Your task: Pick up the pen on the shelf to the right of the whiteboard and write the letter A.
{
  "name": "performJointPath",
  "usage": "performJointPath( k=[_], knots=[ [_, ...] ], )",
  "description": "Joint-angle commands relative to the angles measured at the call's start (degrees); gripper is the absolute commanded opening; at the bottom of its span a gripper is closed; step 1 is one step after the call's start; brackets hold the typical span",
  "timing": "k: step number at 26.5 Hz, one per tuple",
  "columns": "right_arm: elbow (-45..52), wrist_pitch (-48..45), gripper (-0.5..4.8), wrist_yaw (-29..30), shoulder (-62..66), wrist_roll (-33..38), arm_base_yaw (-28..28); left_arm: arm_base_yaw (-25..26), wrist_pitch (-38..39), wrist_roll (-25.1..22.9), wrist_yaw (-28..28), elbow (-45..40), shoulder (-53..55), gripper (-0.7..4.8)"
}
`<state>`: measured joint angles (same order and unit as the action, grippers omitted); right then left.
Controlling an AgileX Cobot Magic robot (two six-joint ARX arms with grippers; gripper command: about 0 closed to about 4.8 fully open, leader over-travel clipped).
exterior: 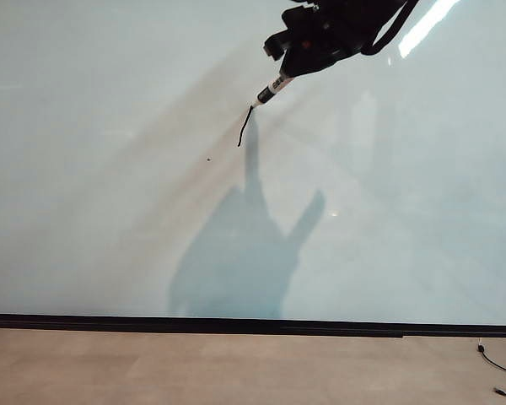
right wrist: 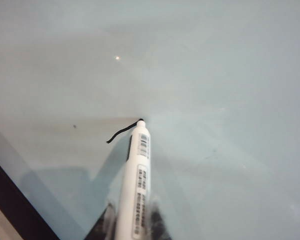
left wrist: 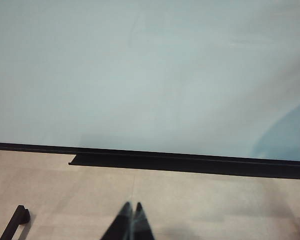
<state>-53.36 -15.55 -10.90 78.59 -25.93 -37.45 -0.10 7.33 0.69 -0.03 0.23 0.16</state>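
The pen point(right wrist: 136, 185) is clamped in the right gripper point(right wrist: 132, 220), its tip pressed to the whiteboard point(exterior: 110, 211) atop a short black stroke point(exterior: 244, 126), while the left gripper point(left wrist: 131, 220) is held closed near the board's lower edge.

Pen point(right wrist: 136, 185): small black lettering and barcode-like print, too small to read. No other text.

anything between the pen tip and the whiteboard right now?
Nothing visible. The right gripper holds the pen with its tip at the whiteboard, at the end of one black stroke. Left gripper idles shut.
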Motion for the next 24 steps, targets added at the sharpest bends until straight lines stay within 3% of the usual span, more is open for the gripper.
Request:
performJointPath(
  k=[1, 17, 24],
  knots=[
    [-0.4, -2.3, -0.03, -2.5, -1.5, -0.7, 0.4, 0.0, -0.5, -0.2, 0.2, 0.2, 0.0, -0.05],
    [-0.4, -2.3, -0.03, -3.7, -5.4, -1.8, 0.4, 0.0, -0.5, -0.2, 0.2, 0.2, 0.0, -0.04],
    [0.2, 2.1, -0.03, -5.9, -8.9, -2.8, -5.5, 0.0, -0.5, -0.2, 0.2, 0.2, 0.0, -0.05]
  ],
)
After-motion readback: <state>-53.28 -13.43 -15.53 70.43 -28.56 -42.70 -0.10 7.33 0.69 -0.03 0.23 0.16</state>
